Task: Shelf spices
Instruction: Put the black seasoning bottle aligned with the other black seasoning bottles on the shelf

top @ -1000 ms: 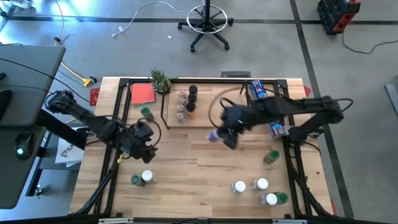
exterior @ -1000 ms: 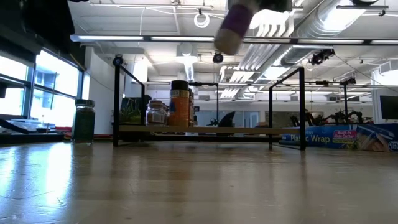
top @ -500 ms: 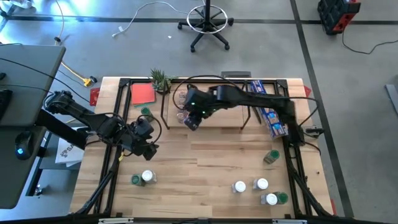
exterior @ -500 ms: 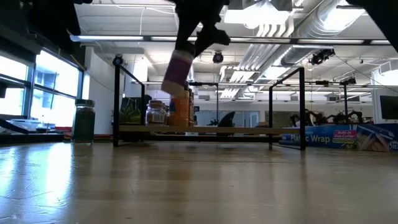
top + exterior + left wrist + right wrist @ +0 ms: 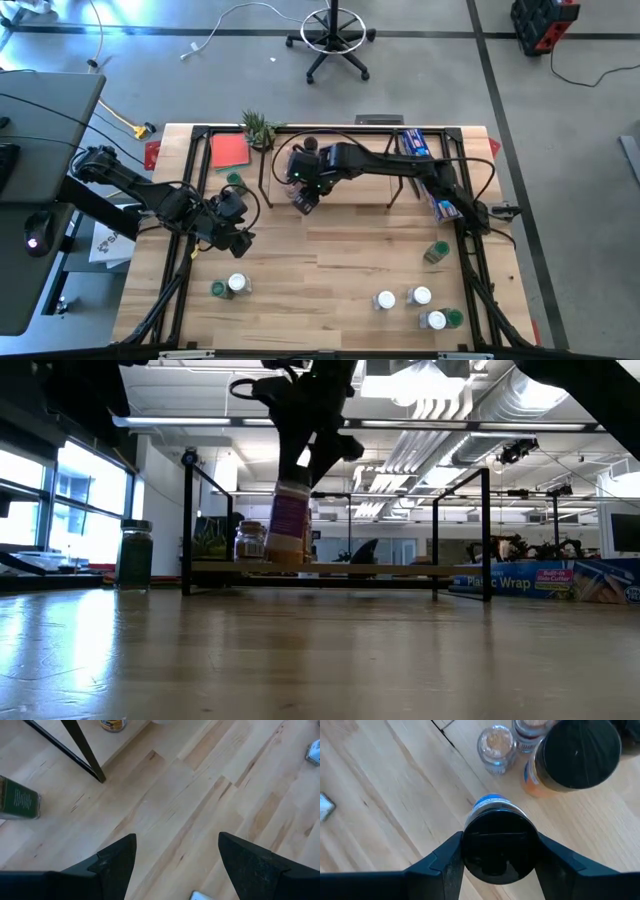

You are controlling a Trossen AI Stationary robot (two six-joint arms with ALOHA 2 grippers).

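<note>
My right gripper (image 5: 303,193) is shut on a spice jar (image 5: 288,525) with a black lid and purple label, over the near-left part of the light-wood shelf (image 5: 345,185). Beside it on the shelf stand an orange jar with a black lid (image 5: 580,755) and a clear jar (image 5: 496,742). A green jar (image 5: 236,182) stands on its base on the table, left of the shelf. My left gripper (image 5: 235,235) hangs open above the bare table, left of the middle, touching nothing (image 5: 177,860). My right gripper pinches the jar at its black lid (image 5: 499,847), one finger (image 5: 445,865) on either side, coming from above and pointing down. The jar hangs nearly upright below the fingers, its base (image 5: 285,560) at the level of the shelf board; whether it rests there I cannot tell.
More jars are on the table: two near the left near corner (image 5: 228,287), several near the right near corner (image 5: 420,300), a green one (image 5: 437,252) on the right. A red square (image 5: 230,150) and a plant (image 5: 258,128) are far left; a blue box (image 5: 540,578) is right of the shelf.
My right gripper has carried the jar from above the table's middle toward the left and far side, to the shelf, and come down. The jar, high and tilted before, now hangs nearly upright at shelf height next to the jars standing there.
</note>
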